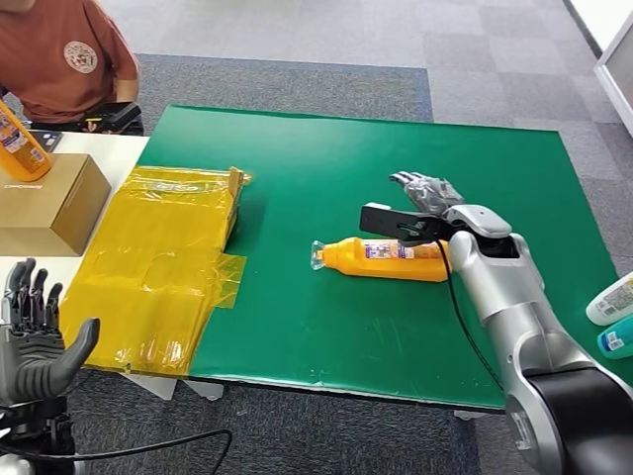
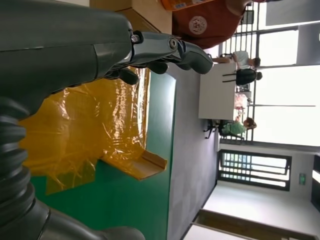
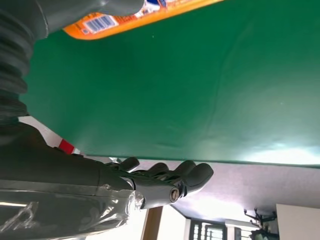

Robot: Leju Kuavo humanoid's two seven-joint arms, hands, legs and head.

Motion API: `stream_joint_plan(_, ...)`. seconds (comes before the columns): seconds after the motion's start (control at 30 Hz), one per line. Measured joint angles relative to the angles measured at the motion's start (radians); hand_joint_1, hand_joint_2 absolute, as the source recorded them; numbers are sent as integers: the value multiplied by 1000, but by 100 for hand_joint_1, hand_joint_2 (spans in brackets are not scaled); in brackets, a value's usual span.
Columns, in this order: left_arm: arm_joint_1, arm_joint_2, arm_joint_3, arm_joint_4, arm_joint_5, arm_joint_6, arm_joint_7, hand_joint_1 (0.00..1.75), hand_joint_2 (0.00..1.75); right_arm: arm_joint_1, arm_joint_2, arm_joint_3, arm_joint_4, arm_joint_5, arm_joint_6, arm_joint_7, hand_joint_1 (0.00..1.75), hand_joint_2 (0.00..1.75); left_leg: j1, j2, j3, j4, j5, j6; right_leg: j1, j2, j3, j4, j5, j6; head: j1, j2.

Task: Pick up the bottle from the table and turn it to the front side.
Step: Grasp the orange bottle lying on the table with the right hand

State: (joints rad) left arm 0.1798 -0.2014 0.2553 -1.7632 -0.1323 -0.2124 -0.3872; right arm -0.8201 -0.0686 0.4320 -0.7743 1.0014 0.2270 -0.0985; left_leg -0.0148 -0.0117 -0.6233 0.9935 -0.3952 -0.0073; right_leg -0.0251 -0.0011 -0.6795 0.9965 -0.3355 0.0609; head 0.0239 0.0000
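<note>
While the orange bottle [image 1: 388, 258] is lying on its side on the green mat [image 1: 336, 327], clear cap away from my arm, I am hovering my right hand [image 1: 421, 193] over its base end, fingers apart and holding nothing. It is looking like light, smooth, slippery plastic, so I am judging the labelled middle the surest hold. My left hand [image 1: 34, 336] is waiting with fingers spread near the yellow plastic bag [image 1: 160, 262].

An office: grey carpet tiles [image 1: 314, 40], glass partitions [image 2: 286, 75], people at desks [image 2: 217, 92].

I see a table covered in green cloth [image 1: 343, 327]; an orange bottle [image 1: 388, 259] lies on its side mid-right, crumpled yellow plastic sheeting [image 1: 160, 262] covers its left end, and two bottles [image 1: 613, 317] lie at the right edge.
</note>
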Motion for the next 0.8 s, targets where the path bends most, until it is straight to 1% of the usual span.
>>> stream_joint_plan(0.23, 3, 0, 7, 0, 0, -2, 0, 0, 175, -15, -2, 13, -26, -3, 13, 2, 0, 175, 0, 0, 0, 0, 0, 0, 0, 0, 0, 0, 0, 0, 0, 0)
stream_joint_plan(0.33, 5, 0, 9, 0, 1, -7, 0, 0, 175, -19, -12, 27, -39, -5, 42, 11, 0, 175, 0, 0, 0, 0, 0, 0, 0, 0, 0, 0, 0, 0, 0, 0)
stream_joint_plan(0.5, 9, -1, 16, 0, 6, -20, -3, 0, 175, -55, -46, 70, -40, -10, 100, 30, 0, 175, 0, 0, 0, 0, 0, 0, 0, 0, 0, 0, 0, 0, 0, 0)
stream_joint_plan(0.63, 10, 0, 23, 0, 6, -20, -7, 0, 175, -73, -75, 102, -22, -10, 118, 38, 0, 175, 0, 0, 0, 0, 0, 0, 0, 0, 0, 0, 0, 0, 0, 0)
stream_joint_plan(0.8, 15, -2, 38, -2, 7, -21, -12, 0, 175, -72, -115, 123, -12, -23, 137, 43, 0, 175, 0, 0, 0, 0, 0, 0, 0, 0, 0, 0, 0, 0, 0, 0)
